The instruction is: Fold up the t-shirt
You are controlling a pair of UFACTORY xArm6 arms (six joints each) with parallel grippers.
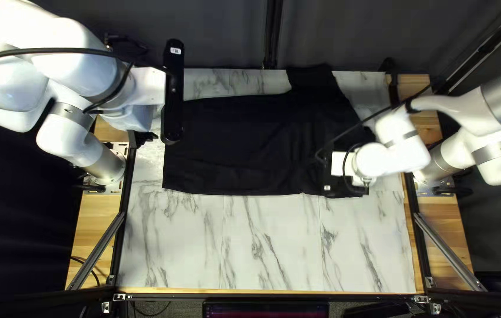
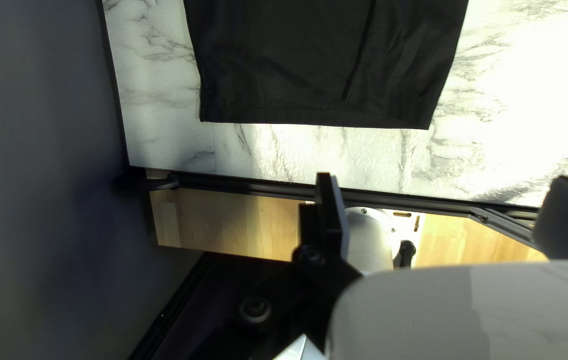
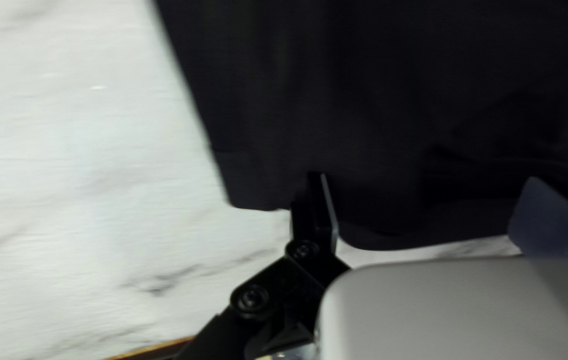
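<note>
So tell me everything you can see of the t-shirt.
The t-shirt is plain black, soft-looking cloth, spread roughly flat and unfolded on the marbled table, with some wrinkles. Its straight hem lies toward the left arm's base, one sleeve points to the far edge, and the collar end is partly hidden under the right arm. The right pincer is open over its edge; whether they touch, I cannot tell.

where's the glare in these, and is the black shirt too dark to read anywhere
Left wrist view: strong glare washes out the tabletop on one side of the shirt; right wrist view: faint glints on the marble, shirt nearly black, folds barely visible.
</note>
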